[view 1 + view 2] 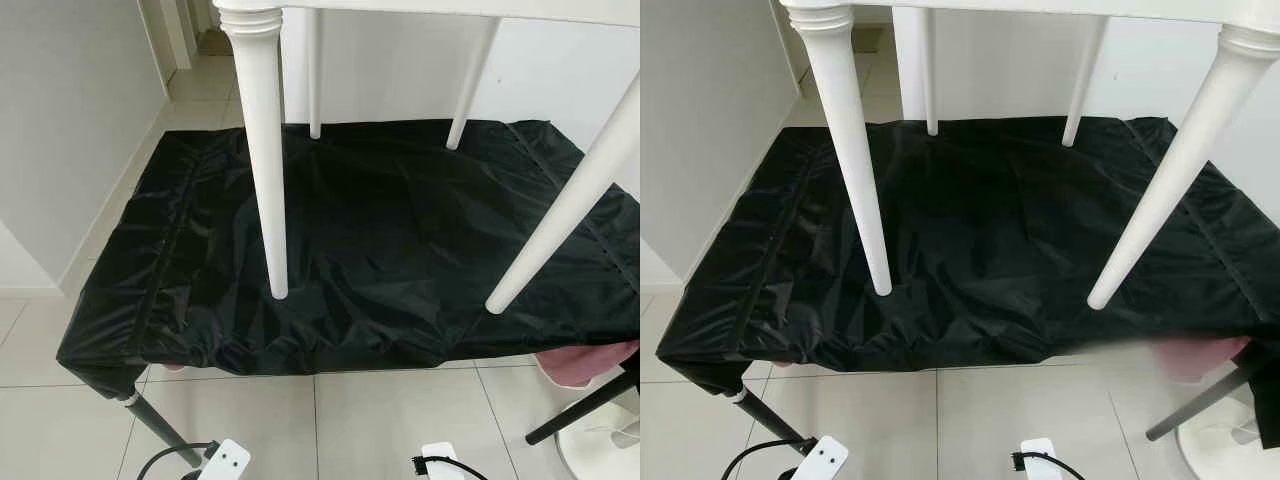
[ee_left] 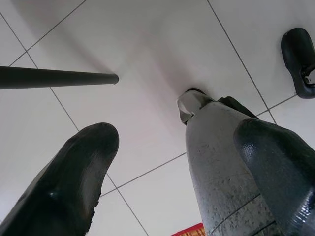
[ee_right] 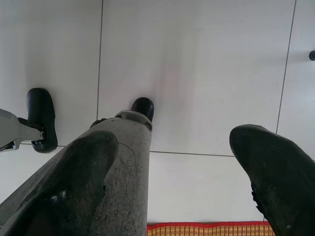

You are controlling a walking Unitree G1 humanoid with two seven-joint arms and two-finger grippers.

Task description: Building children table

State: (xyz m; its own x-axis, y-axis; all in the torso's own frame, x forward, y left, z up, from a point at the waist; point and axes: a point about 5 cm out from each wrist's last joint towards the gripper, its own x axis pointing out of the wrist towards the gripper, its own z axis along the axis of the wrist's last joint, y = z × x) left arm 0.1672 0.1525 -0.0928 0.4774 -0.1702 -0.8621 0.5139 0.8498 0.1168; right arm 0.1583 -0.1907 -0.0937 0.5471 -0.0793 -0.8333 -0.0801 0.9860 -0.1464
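White children table (image 1: 268, 150) stood on black-covered tabletop (image 1: 380, 230), its top cut off above, left gripper (image 2: 172, 167) and right gripper (image 3: 172, 162) fingers spread wide over floor tiles (image 3: 197, 59), holding nothing

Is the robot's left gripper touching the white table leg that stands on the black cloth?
Apart. In the left wrist view the left gripper hangs open above floor tiles, while in the left eye view the white table leg stands up on the black cloth.

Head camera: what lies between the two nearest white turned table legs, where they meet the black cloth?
Only bare, wrinkled black fabric cover lies between the near left white leg and the near right white leg; both eye views show it.
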